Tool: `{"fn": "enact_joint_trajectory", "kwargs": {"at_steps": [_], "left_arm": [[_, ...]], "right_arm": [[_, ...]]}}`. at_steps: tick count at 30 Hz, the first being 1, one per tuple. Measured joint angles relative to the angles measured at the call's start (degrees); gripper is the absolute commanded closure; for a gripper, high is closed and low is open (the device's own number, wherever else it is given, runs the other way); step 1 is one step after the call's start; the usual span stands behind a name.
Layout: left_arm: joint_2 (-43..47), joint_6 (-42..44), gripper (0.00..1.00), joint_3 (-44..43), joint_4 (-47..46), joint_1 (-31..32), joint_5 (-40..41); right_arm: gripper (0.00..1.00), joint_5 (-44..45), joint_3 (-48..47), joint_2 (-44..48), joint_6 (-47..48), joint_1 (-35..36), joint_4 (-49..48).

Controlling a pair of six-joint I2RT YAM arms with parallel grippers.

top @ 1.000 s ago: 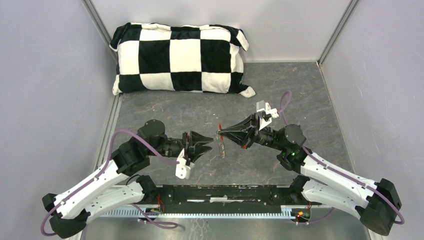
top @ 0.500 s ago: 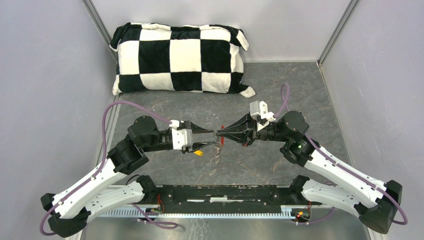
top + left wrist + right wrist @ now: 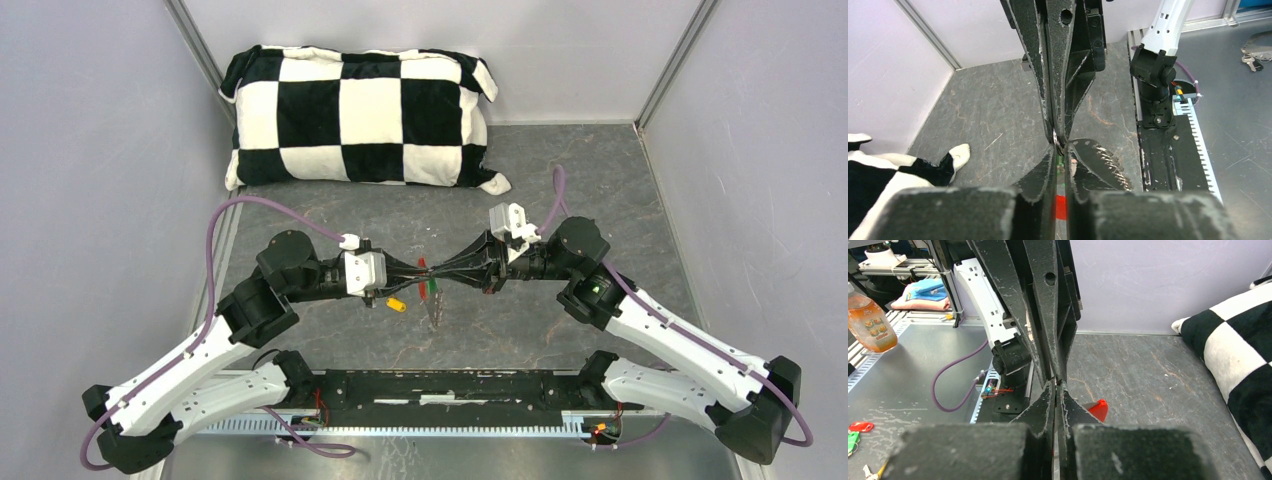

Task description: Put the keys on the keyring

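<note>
**Grippers tip to tip over the keyring**

Top view, centred on the point where the tools meet. Nearest the arm bases, the yellow key (image 3: 397, 305) sits at 7 o'clock, below the left fingers. Whether it hangs or lies on the table (image 3: 560, 200) cannot be told. The grey loop of the keyring (image 3: 437, 312) trails toward 6 o'clock, with the green key (image 3: 436, 290) nearer the tips. At the centre the left gripper (image 3: 424, 273) and right gripper (image 3: 442, 278) meet nose to nose, each with its jaws drawn to a thin slit. The right appears to pinch the metal loop. What the left pinches is hidden. The red tag (image 3: 422, 267) shows at 12 o'clock, against the tips. Far off, at 11 o'clock, lies a checkered pillow (image 3: 360, 115).

Risk: the thin loop could slip from such narrow tips if either arm pulls, which would drop the keys. The crowded tips may also collide, or screen the loop's opening from both wrist cameras.
</note>
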State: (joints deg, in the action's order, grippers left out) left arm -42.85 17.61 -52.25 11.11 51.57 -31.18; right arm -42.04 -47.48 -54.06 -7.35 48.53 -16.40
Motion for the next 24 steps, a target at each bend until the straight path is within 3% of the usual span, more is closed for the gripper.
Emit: {"fn": "enact_joint_trajectory", "kwargs": {"at_steps": [3, 8, 10, 17, 24], "left_arm": [[-0.2, 0.1, 0.98, -0.3, 1.0, 0.0, -0.5], [-0.9, 1.3, 0.98, -1.2, 3.2, 0.0, -1.0], [-1.6, 2.3, 0.98, -2.1, 5.0, 0.0, -1.4], [-6.3, 4.9, 0.98, -5.7, 12.4, 0.0, -2.2], [-8.9, 5.0, 0.98, -9.3, 17.1, 0.0, -2.5]], "right_arm": [[0.95, -0.5, 0.0, 0.0, 0.1, -0.2, 0.5], [0.62, -0.4, -2.3, -0.1, 1.8, -0.2, 6.0], [0.55, -0.4, -5.6, -0.7, 4.2, -0.2, 11.1], [0.51, -1.1, -23.6, -6.4, 16.0, -0.2, 32.0], [0.52, -1.2, -28.1, -10.4, 23.8, -0.1, 46.5]]}}
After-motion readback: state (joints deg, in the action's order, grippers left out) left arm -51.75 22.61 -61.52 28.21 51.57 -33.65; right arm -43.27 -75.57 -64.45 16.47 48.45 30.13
